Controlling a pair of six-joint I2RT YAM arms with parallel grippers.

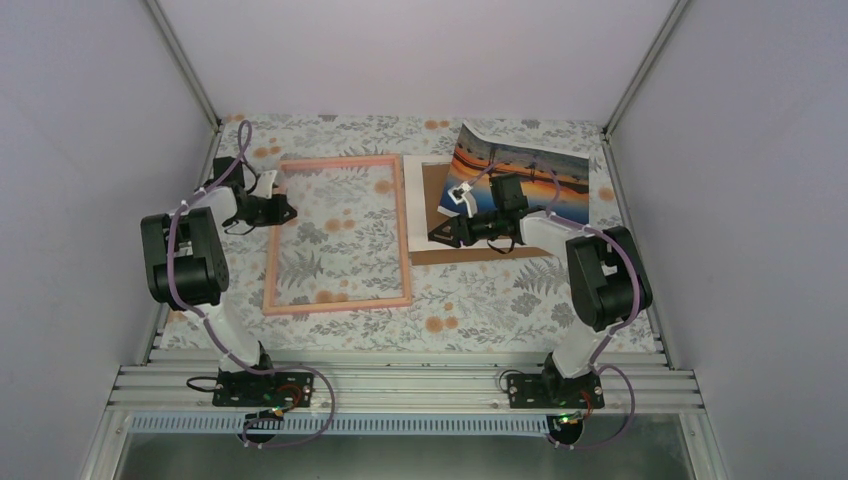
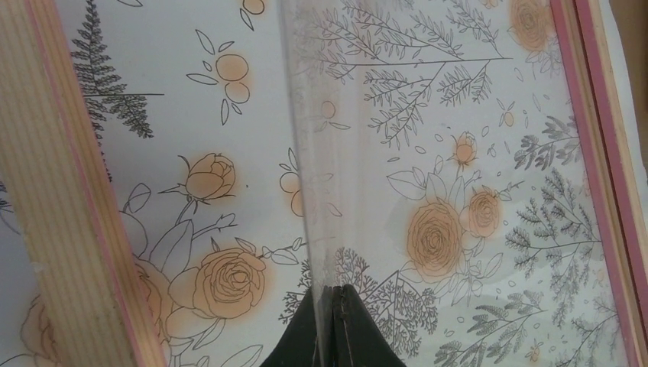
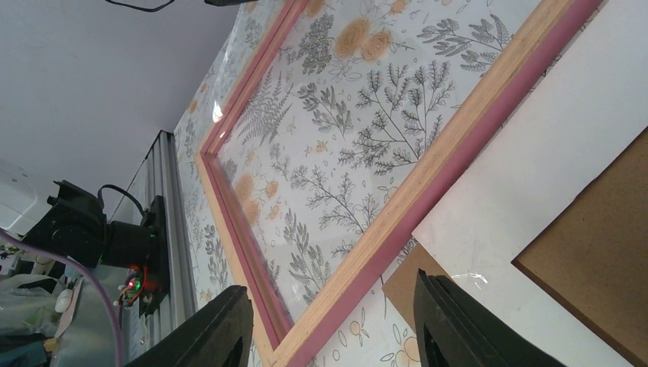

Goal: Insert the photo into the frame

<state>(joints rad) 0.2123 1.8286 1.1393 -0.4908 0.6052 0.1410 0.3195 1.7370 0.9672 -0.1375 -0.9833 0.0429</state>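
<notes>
The pink frame (image 1: 337,232) lies flat on the floral table, left of centre. A clear pane's edge (image 2: 309,153) rises from its middle into my left gripper (image 2: 334,306), which is shut on it by the frame's far left side (image 1: 283,212). The photo (image 1: 525,172), an orange sunset print with one corner curled up, rests at the back right, partly under my right arm. My right gripper (image 1: 446,236) hangs open just right of the frame. In the right wrist view its fingers (image 3: 221,329) straddle the frame's near corner (image 3: 359,260) with nothing held.
A white mat (image 1: 417,200) and a brown backing board (image 1: 432,190) lie between the frame and the photo. Both also show in the right wrist view, mat (image 3: 550,153) and board (image 3: 596,252). Grey walls enclose three sides; a metal rail (image 1: 400,385) runs along the near edge.
</notes>
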